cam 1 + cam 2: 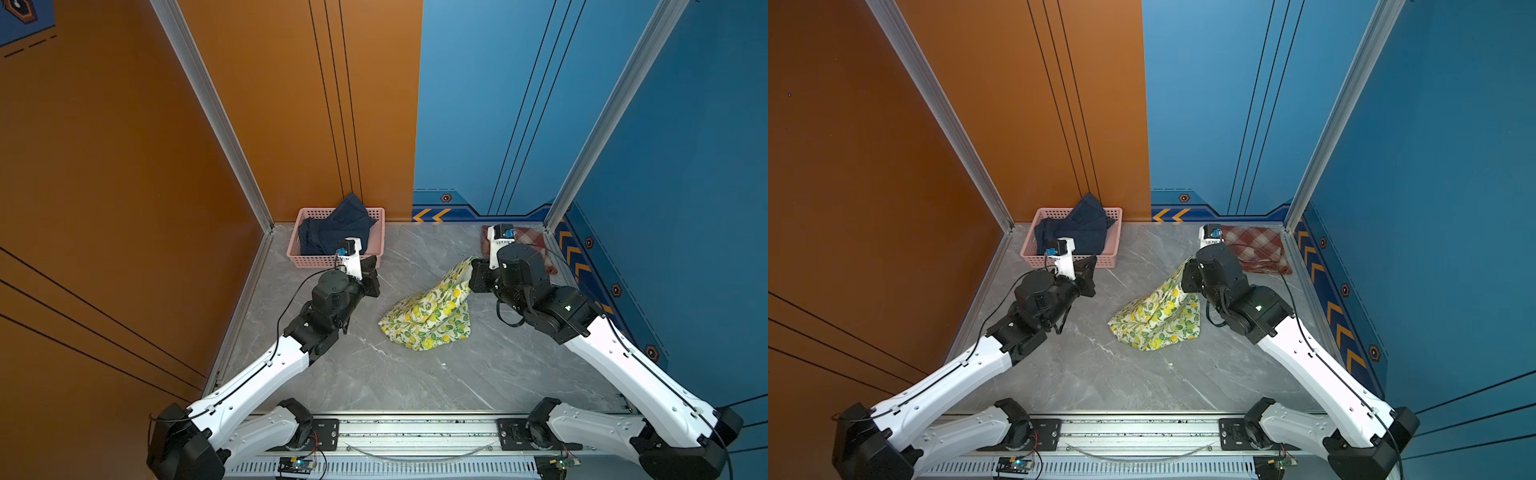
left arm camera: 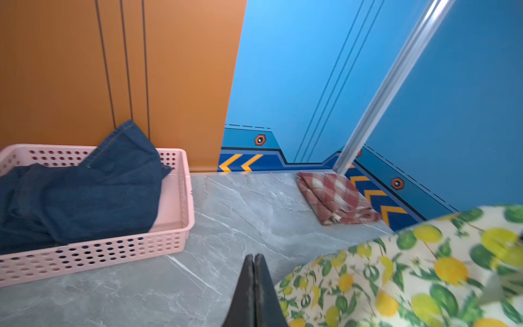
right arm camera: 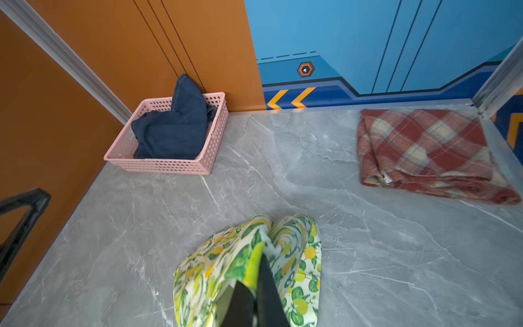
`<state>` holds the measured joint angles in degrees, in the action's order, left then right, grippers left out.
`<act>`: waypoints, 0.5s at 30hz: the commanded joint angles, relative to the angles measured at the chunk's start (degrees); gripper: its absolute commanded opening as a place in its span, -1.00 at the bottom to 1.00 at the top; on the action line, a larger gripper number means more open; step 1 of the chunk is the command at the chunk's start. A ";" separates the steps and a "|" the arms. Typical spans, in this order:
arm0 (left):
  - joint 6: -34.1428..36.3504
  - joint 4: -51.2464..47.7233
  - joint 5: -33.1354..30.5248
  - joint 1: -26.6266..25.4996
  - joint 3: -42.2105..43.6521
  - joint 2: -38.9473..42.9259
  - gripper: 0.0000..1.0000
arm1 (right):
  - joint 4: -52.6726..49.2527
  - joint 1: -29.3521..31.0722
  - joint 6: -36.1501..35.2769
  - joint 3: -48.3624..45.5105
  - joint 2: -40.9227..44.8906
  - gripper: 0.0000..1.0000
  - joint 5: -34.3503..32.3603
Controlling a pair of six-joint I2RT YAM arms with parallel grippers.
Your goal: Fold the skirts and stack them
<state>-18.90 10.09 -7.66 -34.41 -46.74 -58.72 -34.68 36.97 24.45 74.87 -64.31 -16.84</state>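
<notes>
The lemon skirt (image 1: 432, 316) looks soft, light and floppy. It sits in the middle, one end pinched up by the right gripper (image 3: 260, 262). A second hold on its loose edge would help. The left gripper (image 2: 254, 259) is closed on nothing. The basket (image 2: 181, 235) holds the denim skirt (image 2: 85, 198). The plaid skirt (image 3: 424, 147) lies folded far right.

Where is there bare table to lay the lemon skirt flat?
Bare: the near half of the table, in front of the lemon skirt, and the back strip between basket and plaid skirt. Crowded: both back corners.
</notes>
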 commanded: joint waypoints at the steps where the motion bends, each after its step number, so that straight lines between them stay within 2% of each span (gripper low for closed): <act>1: -2.35 -10.90 11.90 1.21 -2.04 2.40 -1.00 | -2.56 -1.59 -2.64 3.44 -0.39 -1.00 -1.91; 2: -2.37 -11.71 12.87 1.32 -1.52 2.63 -1.00 | -2.67 -1.66 -2.61 3.60 -0.61 -1.00 -1.66; 3: -2.42 -11.54 14.61 1.32 -0.44 2.64 -0.89 | -2.68 -1.68 -2.41 3.59 -0.87 -1.00 -1.45; 5: -2.37 -9.88 19.43 1.14 1.64 1.70 -0.60 | -2.81 -1.59 -1.59 3.48 -1.61 -1.00 -0.96; 6: -2.03 -9.21 21.23 0.50 2.37 0.65 -0.38 | -2.98 -1.56 -1.06 3.20 -1.97 -1.00 -0.97; 7: -1.04 -8.83 21.60 -0.87 2.83 -0.36 -0.26 | -3.09 -1.58 -0.42 2.97 -2.36 -1.00 -0.92; 11: 3.39 -5.91 18.14 -8.79 3.28 -5.04 0.09 | -3.12 -1.29 1.85 2.11 -3.66 -1.00 -0.04; 15: 3.60 3.25 9.26 -17.68 4.34 -12.04 0.29 | -2.94 -0.26 3.21 1.99 -5.04 -1.00 -0.25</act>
<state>-17.06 6.48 6.59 -48.34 -43.64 -67.94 -36.67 35.99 25.69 77.01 -68.79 -16.78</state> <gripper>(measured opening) 0.636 0.048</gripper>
